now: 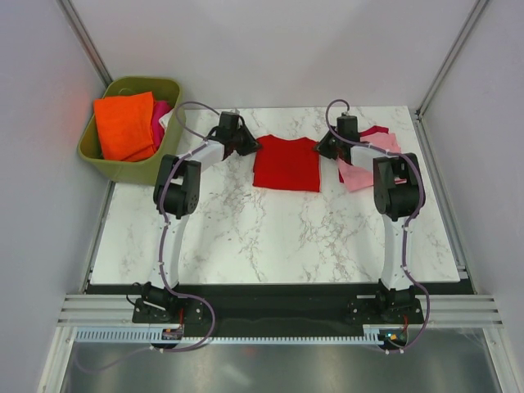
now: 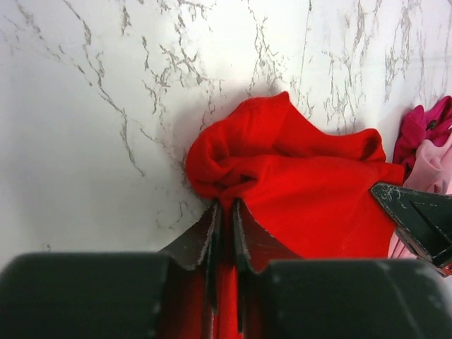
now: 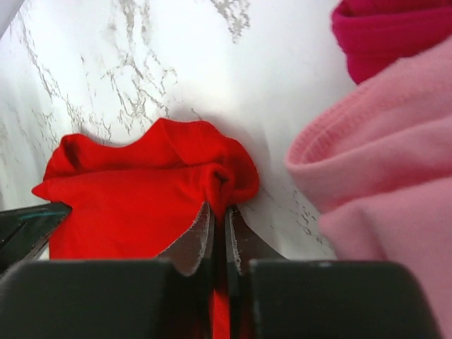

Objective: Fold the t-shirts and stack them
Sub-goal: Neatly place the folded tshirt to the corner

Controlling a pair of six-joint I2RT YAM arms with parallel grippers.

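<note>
The red t-shirt [image 1: 286, 162] lies spread on the marble table [image 1: 270, 237] at the back centre. My left gripper [image 1: 248, 144] is shut on its back left corner; the wrist view shows red cloth [image 2: 296, 183] bunched between the jaws [image 2: 226, 212]. My right gripper [image 1: 324, 147] is shut on its back right corner, with red cloth [image 3: 141, 191] pinched at the tips [image 3: 219, 212]. The pink t-shirt [image 1: 372, 160] with dark pink trim lies crumpled at the back right, next to my right gripper, and it also shows in the right wrist view [image 3: 385, 183].
An olive-green tub [image 1: 131, 128] stands on the table's back left corner, holding folded orange cloth [image 1: 124, 124] and a magenta piece. White walls and metal frame posts enclose the cell. The right arm's fingertip [image 2: 417, 219] shows in the left wrist view.
</note>
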